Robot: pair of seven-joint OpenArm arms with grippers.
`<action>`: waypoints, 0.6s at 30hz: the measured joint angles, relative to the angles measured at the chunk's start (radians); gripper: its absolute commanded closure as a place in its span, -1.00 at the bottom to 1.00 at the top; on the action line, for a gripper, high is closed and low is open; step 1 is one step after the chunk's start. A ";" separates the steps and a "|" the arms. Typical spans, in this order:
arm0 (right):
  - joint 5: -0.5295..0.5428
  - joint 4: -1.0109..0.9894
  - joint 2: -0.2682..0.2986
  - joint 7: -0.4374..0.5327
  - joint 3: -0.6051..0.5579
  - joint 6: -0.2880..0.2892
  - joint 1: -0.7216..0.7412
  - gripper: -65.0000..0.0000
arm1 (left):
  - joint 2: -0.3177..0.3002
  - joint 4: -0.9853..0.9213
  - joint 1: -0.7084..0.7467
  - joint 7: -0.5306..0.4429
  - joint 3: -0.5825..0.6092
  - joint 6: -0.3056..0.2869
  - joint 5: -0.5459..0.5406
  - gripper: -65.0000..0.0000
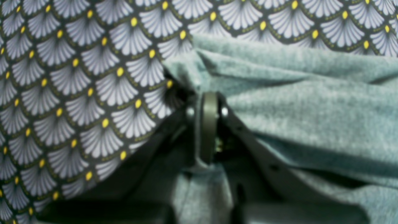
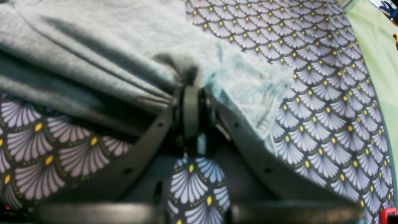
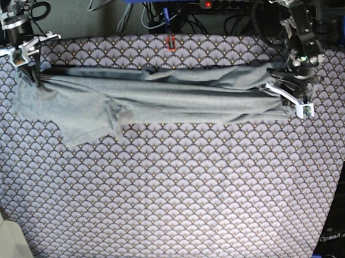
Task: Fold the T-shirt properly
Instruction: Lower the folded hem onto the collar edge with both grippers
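Left pincer: the left pincer [image 1: 207,102] is pressed together on a bunched edge of the T-shirt [image 3: 159,98], near the far right corner of the surface [image 3: 182,203] in the base view; in its own wrist view grey knit puckers right at the tips.
Right pincer: the right pincer [image 2: 191,93] is likewise pinched on the shirt's other end, at the far left corner in the base view; folds of cloth converge on its tips.
T-shirt, place: strung out in a long, loosely gathered band along the far edge of the surface, between the two pincers — one sleeve and a flap of the body spill toward the middle on the base view's left.
T-shirt, handling: judged light, soft and limp. It will sag and crease wherever it is unsupported, and a thin knit can slip from a small pinch if tugged hard.
Where to hold: best by hems, shoulder seams or corners, where doubled fabric gives a firmer bite — both present holds look to be on gathered edges, though which seam each has I cannot tell.
Table cloth: a purple-grey scallop-patterned table cloth [image 3: 181,180] covers the surface; it lies directly under the shirt and could be caught along with it in a low pinch.
Further out: cables, a power strip [image 3: 227,4] and a small red object [image 3: 171,42] sit beyond the far edge, apart from the shirt.
In the way: nothing rests on the near part of the cloth.
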 measured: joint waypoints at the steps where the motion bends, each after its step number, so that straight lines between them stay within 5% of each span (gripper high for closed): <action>1: 0.000 0.000 0.000 0.000 0.000 0.000 0.000 1.00 | -0.001 0.001 0.006 -0.008 0.008 0.004 0.003 0.90; 3: 0.000 0.000 0.000 0.000 0.000 0.000 0.001 1.00 | -0.005 0.016 0.024 -0.014 0.024 -0.019 0.010 0.63; 9: 0.000 -0.002 -0.002 -0.010 0.002 0.000 0.029 1.00 | 0.010 0.145 0.103 0.039 0.023 -0.275 0.026 0.12; 18: 0.000 -0.002 -0.003 -0.010 0.003 0.000 0.026 1.00 | 0.022 0.177 0.121 0.035 -0.048 -0.294 0.029 -0.39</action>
